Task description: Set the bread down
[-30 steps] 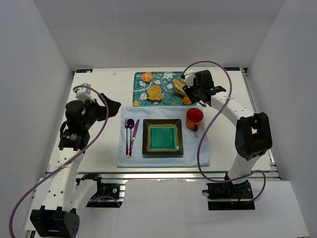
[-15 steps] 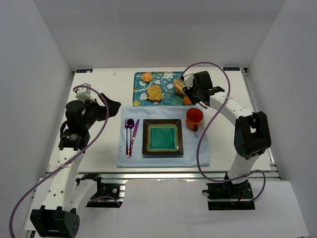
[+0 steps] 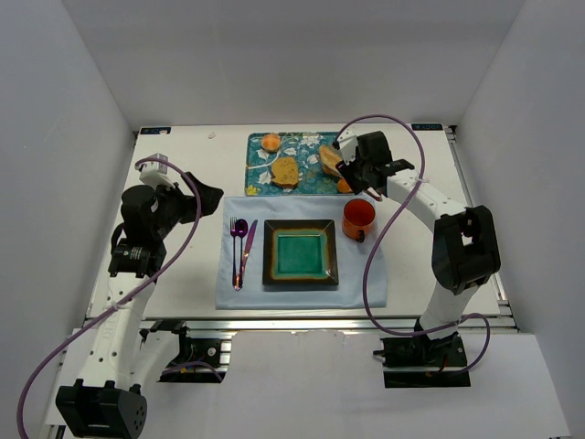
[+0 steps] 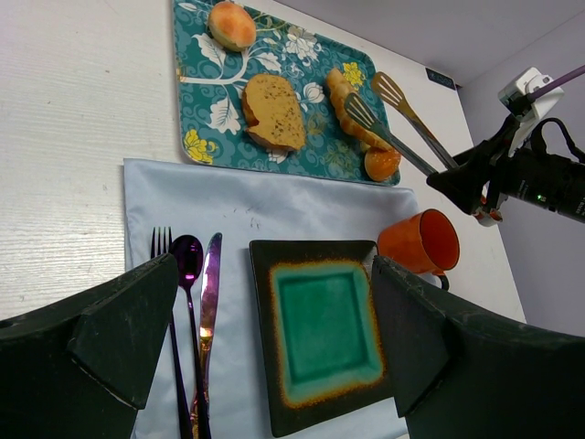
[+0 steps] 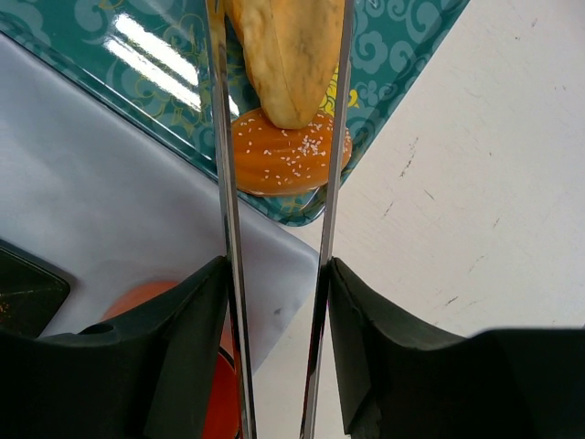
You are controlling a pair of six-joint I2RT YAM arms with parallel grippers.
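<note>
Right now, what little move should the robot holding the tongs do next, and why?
Probably squeeze the tongs shut on the bread. Their two arms straddle it but do not clearly pinch it, and the bread lies on the tray, not lifted.

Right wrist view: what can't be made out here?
In the right wrist view:
- Bread: far end cut off by the top edge.
- Tongs: tips cut off too, so it is unclear whether they pinch the bread.
- Mug: mostly hidden behind the right gripper.
- Bun: partly covered by the bread.
</note>
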